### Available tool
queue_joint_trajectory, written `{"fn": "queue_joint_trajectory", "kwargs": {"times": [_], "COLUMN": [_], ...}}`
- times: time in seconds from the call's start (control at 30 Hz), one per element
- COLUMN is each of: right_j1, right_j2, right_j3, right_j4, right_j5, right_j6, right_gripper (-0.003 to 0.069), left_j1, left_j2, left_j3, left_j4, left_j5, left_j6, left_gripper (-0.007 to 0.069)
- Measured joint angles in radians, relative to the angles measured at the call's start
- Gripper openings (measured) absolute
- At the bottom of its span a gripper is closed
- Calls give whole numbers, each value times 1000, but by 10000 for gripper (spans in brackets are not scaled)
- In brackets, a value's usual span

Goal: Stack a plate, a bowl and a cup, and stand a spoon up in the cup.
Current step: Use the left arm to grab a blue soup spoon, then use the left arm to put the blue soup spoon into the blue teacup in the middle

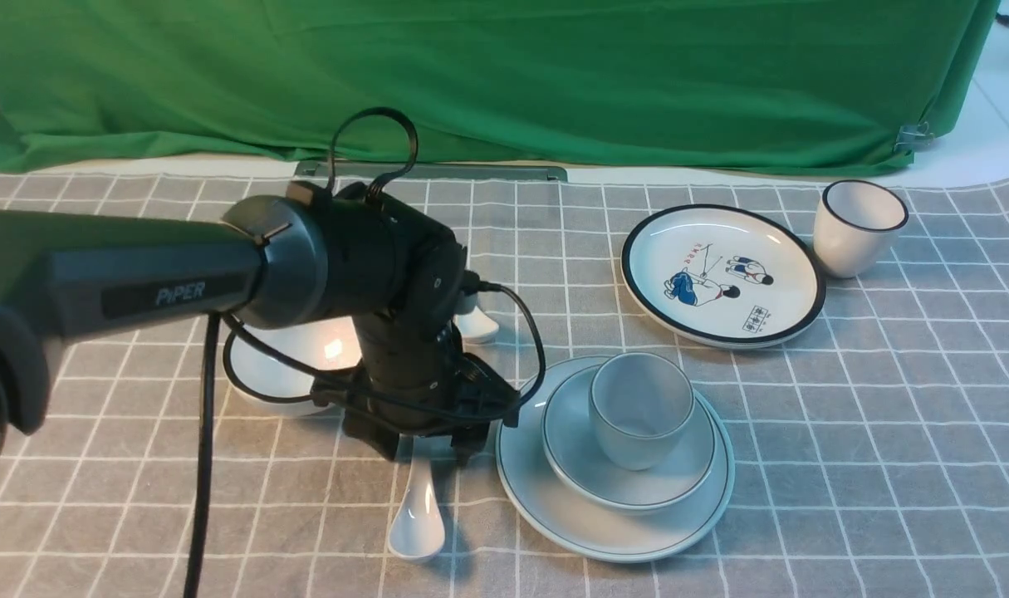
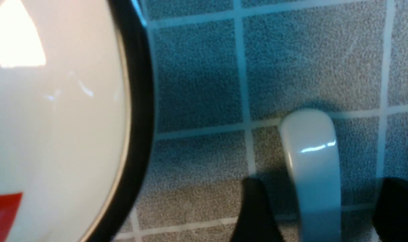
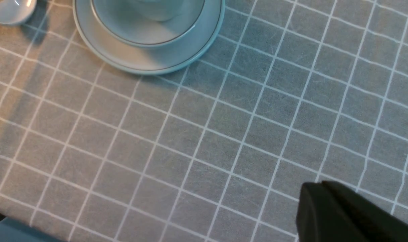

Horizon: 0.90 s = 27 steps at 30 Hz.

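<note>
Across the grey checked tabletop (image 1: 886, 432), the spoon (image 1: 417, 515) lies flat at lower centre of the front view, just left of the cup (image 1: 639, 407) stacked in the bowl (image 1: 687, 473) on the plate (image 1: 546, 498), so with your left pincer (image 1: 428, 448) spread astride its handle, lower fully and pinch squarely before lifting.

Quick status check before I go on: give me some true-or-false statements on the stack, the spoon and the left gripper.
1. The cup sits in the bowl, which sits on the plate. True.
2. The spoon stands in the cup. False: it lies on the cloth beside the plate.
3. The left gripper is open, its fingers either side of the spoon's handle. True.
4. The black-rimmed cup stands on the cartoon plate. False: it stands on the cloth beside it.
</note>
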Motion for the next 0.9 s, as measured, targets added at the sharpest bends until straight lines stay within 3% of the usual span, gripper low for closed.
{"fn": "queue_joint_trajectory", "kwargs": {"times": [0.1, 0.17, 0.4, 0.5, 0.6, 0.9], "right_j1": [0, 0, 0, 0, 0, 0], "right_j2": [0, 0, 0, 0, 0, 0], "right_j3": [0, 0, 0, 0, 0, 0], "right_j4": [0, 0, 0, 0, 0, 0], "right_j5": [0, 0, 0, -1, -11, -26], "right_j6": [0, 0, -7, -7, -8, -12], "right_gripper": [22, 22, 22, 22, 20, 20], "left_j1": [1, 1, -36, -99, -195, -212], "left_j2": [0, -9, -213, -328, -444, -392], "left_j3": [-1, -1, -1, 16, 105, 338], "left_j4": [0, -1, 8, 15, 15, 59], "left_j5": [-1, 4, -51, -218, -555, -1208], "left_j6": [22, 35, 77, 79, 75, 101], "left_gripper": [195, 104, 112, 112, 112, 112]}}
